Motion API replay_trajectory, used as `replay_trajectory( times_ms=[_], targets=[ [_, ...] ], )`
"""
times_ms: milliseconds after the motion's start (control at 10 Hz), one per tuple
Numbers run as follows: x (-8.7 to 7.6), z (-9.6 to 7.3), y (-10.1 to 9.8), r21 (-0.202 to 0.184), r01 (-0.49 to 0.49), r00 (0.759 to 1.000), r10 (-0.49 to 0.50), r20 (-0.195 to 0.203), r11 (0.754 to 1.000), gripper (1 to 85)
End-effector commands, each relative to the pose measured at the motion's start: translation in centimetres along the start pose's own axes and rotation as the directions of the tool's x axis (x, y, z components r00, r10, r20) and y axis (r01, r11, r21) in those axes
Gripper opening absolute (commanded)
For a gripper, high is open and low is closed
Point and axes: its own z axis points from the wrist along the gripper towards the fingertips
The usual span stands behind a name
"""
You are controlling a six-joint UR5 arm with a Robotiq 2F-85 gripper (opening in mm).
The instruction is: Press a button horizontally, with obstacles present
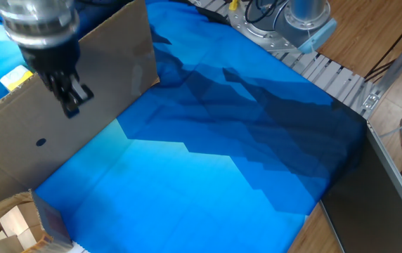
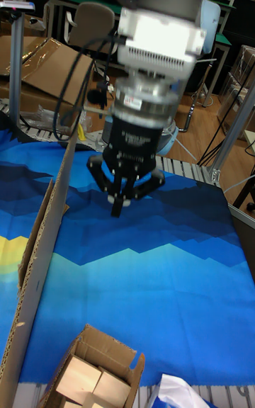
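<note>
The button [image 1: 15, 77] is a small yellow block with a white face, showing just over the top edge of the cardboard panel at the far left. That panel, the obstacles [image 1: 67, 105], stands wall-like across the left of the blue cloth and carries a dark round spot [image 1: 41, 142]. My gripper [image 1: 72, 102] hangs in front of the panel's upper part, on the side away from the button, pointing down. In the tall fixed view my gripper [image 2: 119, 207] has its fingertips touching, shut on nothing, with the panel [image 2: 44, 252] edge-on to its left. The button is hidden there.
An open cardboard box [image 1: 8, 228] of wooden blocks sits at the front left corner, also seen as the box [image 2: 95, 376]. The blue cloth [image 1: 222, 154] covers the table. The arm's base [image 1: 299, 21] and a metal rail [image 1: 341, 81] lie at the back right.
</note>
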Motion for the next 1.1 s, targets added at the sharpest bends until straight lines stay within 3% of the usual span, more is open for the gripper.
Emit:
replay_trajectory(
  times_ms=[0,200,600,1000],
  targets=[
    [-0.01,1.56,0.62,0.003,-0.004,1.0,0.004,0.019,1.0,1.0],
    [0.31,0.73,1.44,0.005,-0.029,1.0,0.029,0.007,1.0,1.0],
    [0.95,0.73,1.02,0.022,-0.028,0.999,0.028,-0.017,0.999,1.0],
    [0.61,0.73,0.86,0.027,-0.024,1.0,0.024,-0.004,0.999,1.0]
  ],
)
